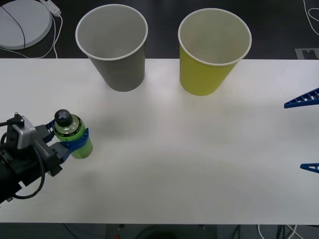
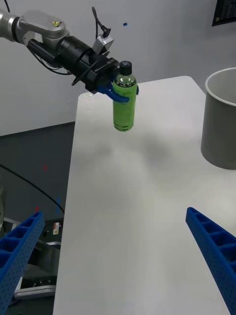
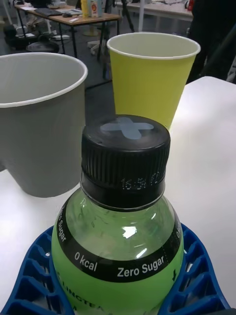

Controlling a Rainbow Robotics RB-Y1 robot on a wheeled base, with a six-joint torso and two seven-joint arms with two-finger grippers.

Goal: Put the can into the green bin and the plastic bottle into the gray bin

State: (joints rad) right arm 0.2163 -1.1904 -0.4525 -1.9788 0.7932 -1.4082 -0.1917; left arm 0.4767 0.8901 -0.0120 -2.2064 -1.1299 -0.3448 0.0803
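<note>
White table (image 1: 199,159) carries both cups; left pincer (image 1: 70,138) grips the plastic bottle (image 1: 75,134), right pincer (image 1: 305,132) open.

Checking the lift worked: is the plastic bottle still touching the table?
Apart. In the right wrist view the plastic bottle, clamped in the left pincer, hangs clear of the table, with bare tabletop showing under its base.

Between my left jaws I see the plastic bottle (image 3: 118,241), glossy translucent green plastic with a ribbed matt black cap (image 3: 125,157). Beyond the jaws, the gray bin (image 3: 37,123) and green bin (image 3: 147,81) look like matt paper. The bench (image 1: 199,159) is smooth matt white.
</note>
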